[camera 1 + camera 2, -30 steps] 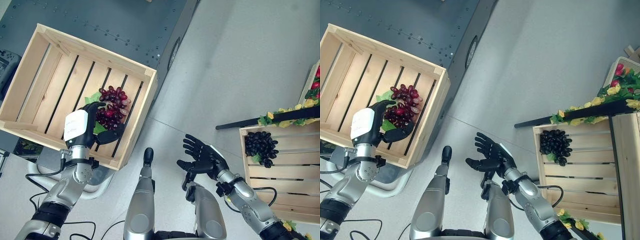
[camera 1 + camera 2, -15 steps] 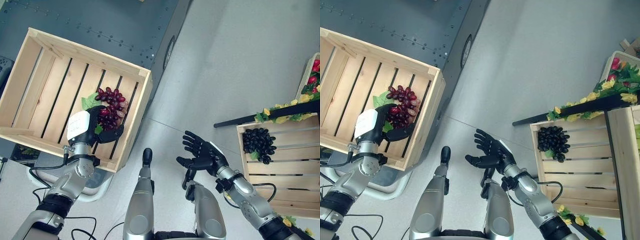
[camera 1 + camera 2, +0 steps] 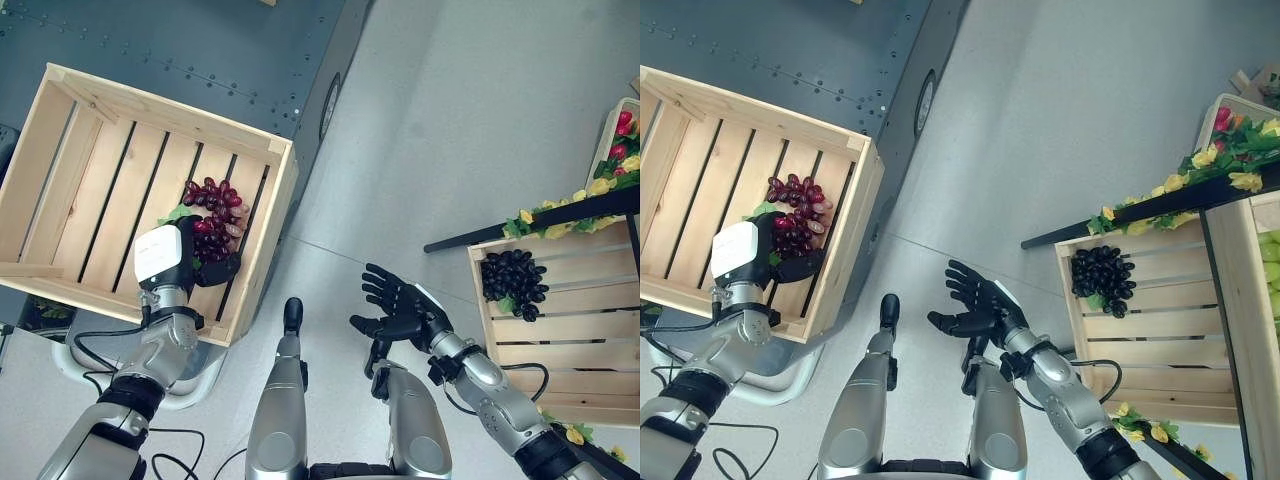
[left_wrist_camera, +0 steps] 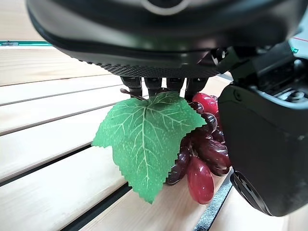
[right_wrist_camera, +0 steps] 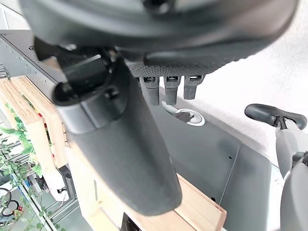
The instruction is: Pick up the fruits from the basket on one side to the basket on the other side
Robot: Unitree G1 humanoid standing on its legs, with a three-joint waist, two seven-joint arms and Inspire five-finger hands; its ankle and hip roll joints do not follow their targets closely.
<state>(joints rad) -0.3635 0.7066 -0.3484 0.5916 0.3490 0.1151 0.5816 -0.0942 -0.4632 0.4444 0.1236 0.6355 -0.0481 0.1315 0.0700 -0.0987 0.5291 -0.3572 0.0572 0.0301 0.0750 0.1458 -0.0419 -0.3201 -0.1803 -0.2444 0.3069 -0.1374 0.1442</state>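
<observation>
Red grape bunch [image 3: 212, 213] lay in wooden crate [image 3: 90, 170] at 9 o'clock, left hand [image 3: 172, 262] open at it. Right hand [image 3: 400, 312] hung open, empty. Step: grasping; next needs the fingers to close.

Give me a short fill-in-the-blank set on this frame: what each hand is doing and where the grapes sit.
1. The left hand has its fingers open at the ____ grapes.
2. Those grapes lie in the slatted wooden crate on the robot's ____ side.
3. The right hand is ____, holding nothing, above the floor.
4. The black grapes rest in the ____ crate.

Missing words: red; left; open; right
</observation>
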